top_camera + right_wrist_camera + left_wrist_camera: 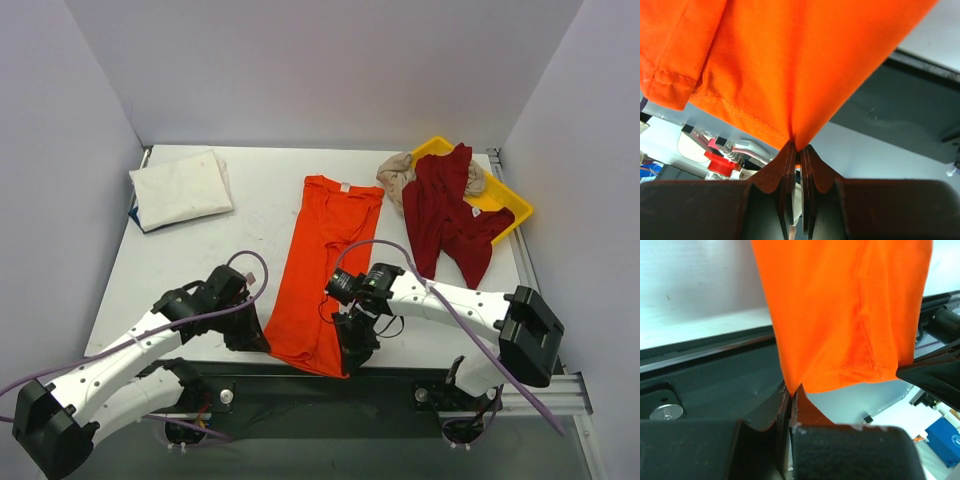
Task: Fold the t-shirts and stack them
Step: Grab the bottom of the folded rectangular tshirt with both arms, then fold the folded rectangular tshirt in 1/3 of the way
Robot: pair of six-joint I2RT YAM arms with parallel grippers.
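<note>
The bright orange t-shirt (325,262) lies folded lengthwise into a long strip down the middle of the table, collar at the far end. My left gripper (258,342) is shut on its near left bottom corner (790,382). My right gripper (350,362) is shut on its near right bottom corner (797,142). Both corners hang at the table's near edge. A white t-shirt (181,188) lies folded at the far left. The dark red t-shirt (450,212) is crumpled over the yellow tray (508,200) at the far right, with the beige t-shirt (397,176) bunched beside it.
White walls close in the table on three sides. A dark rail (300,385) runs along the table's near edge below the grippers. A small blue object (134,213) peeks from under the white shirt.
</note>
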